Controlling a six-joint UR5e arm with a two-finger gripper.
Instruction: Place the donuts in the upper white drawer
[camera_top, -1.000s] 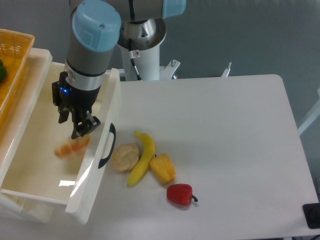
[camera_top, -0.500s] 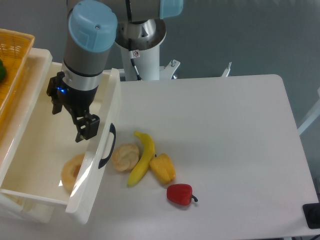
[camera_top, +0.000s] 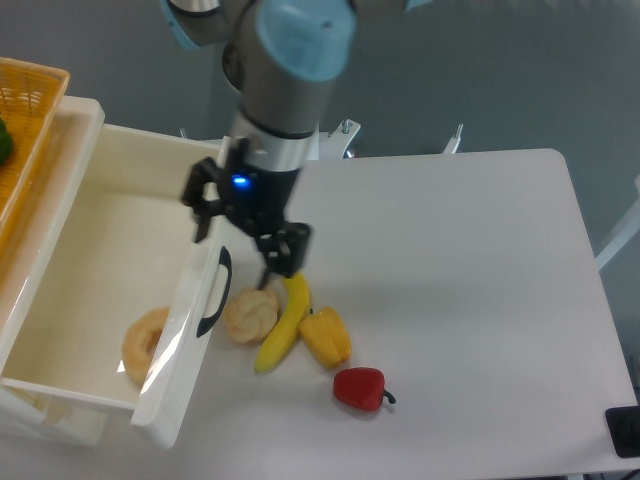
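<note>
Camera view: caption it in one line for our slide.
One donut lies in the upper white drawer; open pincer above a bread roll.

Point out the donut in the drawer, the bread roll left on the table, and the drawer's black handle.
donut in the drawer (camera_top: 145, 343), fixed camera, on its ring left of the hole.
bread roll on the table (camera_top: 250, 314), fixed camera, on its top.
black handle (camera_top: 215, 292), fixed camera, on its curved middle.
</note>
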